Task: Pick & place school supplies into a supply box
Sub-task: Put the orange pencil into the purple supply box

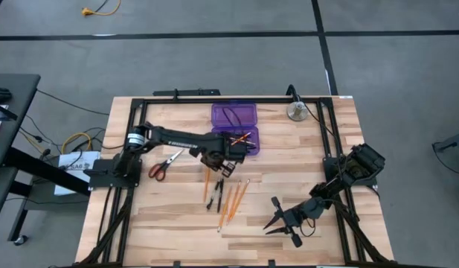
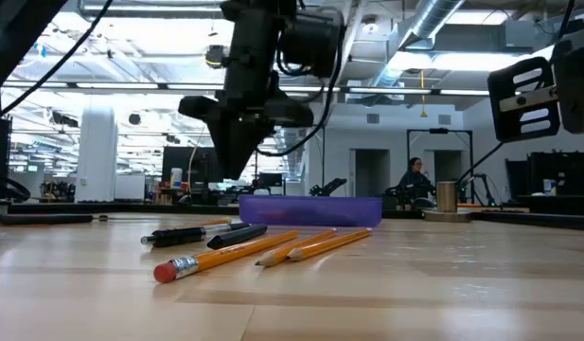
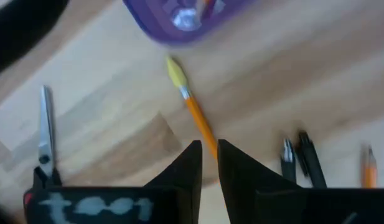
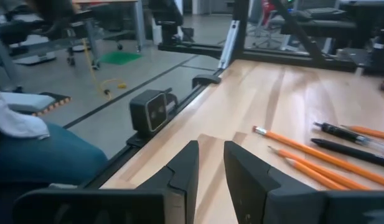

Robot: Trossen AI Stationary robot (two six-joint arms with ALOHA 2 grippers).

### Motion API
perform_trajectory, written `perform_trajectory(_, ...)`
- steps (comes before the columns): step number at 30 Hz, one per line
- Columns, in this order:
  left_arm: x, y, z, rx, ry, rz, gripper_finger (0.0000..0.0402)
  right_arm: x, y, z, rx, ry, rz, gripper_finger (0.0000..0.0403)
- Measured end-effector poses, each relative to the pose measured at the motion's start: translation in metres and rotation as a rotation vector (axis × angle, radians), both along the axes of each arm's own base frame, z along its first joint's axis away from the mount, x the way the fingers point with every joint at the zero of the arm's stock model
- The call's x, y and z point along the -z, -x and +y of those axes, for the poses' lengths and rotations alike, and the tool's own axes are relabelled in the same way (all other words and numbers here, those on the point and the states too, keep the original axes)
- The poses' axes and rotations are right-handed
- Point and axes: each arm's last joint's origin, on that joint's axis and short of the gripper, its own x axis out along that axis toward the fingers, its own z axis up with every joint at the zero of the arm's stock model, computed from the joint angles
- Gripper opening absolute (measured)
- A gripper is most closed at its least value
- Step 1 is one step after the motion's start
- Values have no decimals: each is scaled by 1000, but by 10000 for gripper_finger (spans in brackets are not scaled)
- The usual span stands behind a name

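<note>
High view: the wooden table (image 1: 289, 216) carries everything, with the left arm reaching across its middle and the right arm parked at the near right corner. The purple supply box (image 1: 234, 115) lies open near the far edge, its long axis running left to right, with some orange pencils already in its near half. The left tool (image 1: 212, 165) hangs just on the near side of the box, above an orange pencil (image 3: 195, 115) whose yellow eraser end points toward the box; its fingers stand slightly apart with nothing between them. The right tool (image 1: 272, 217) rests low over bare wood, its fingers a narrow gap apart and empty. Red-handled scissors (image 1: 164, 164) lie to the left tool's left, blades pointing toward the far right. Loose orange pencils (image 1: 233, 201) and black pens (image 1: 219, 190) lie side by side, long axes running roughly near to far.
</note>
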Motion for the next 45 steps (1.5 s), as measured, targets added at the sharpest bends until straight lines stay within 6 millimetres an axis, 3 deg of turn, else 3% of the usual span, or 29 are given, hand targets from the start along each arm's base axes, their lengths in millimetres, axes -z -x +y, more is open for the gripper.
perform_trajectory(8,0,-5,22,138,-38,-38,23,1,0,0,-8,9,12,72)
perform_trajectory(12,0,-5,22,219,-82,-24,19,2,0,0,-8,15,16,72)
perform_trajectory(20,0,-5,16,207,-122,-20,21,2,0,0,-7,17,19,72)
perform_trajectory(25,0,-5,14,172,-81,-30,56,2,0,0,-7,17,19,72)
perform_trajectory(36,4,-6,13,50,-84,-32,177,2,0,0,-7,16,19,72)
perform_trajectory(45,37,5,12,31,-55,46,195,3,1,0,-10,19,22,72)
